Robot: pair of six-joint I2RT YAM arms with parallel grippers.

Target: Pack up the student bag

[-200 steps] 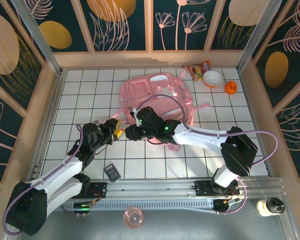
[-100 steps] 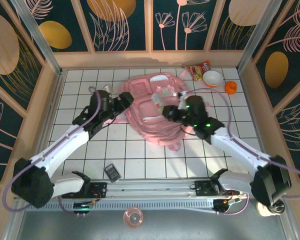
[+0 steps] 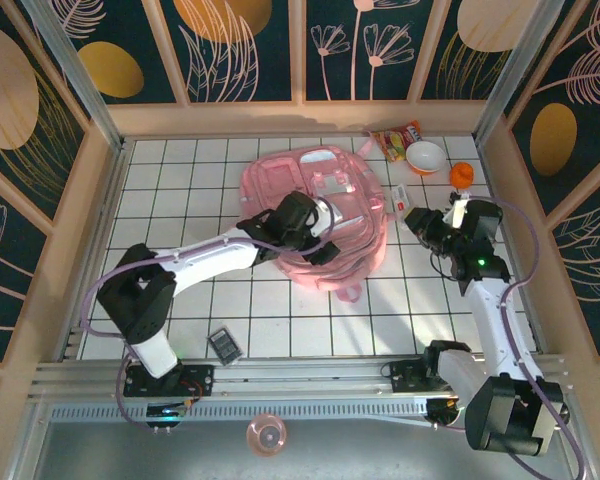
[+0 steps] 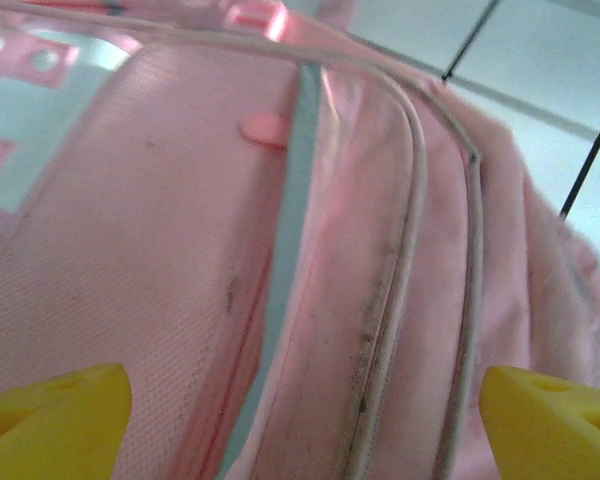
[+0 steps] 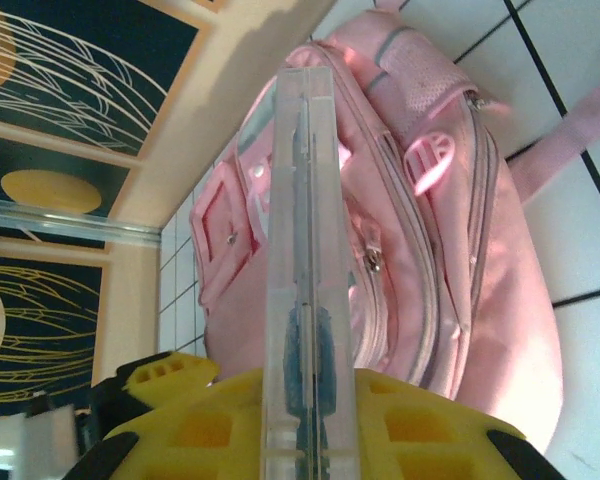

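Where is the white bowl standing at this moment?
In the top external view, the white bowl stands near the far right corner of the table, beside the snack packet on its left, with a small orange object to its right.

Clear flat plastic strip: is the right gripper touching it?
Touching. The right wrist view shows the clear flat plastic strip clamped between the right gripper's yellow fingers.

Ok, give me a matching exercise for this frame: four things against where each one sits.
Things: 1 pink bag; 2 clear case; 3 calculator; 4 bowl.
Places: A far right, beside the snack packet; B near left part of the table; C gripped in the right end effector; D middle of the table.
Pairs: 1-D, 2-C, 3-B, 4-A.
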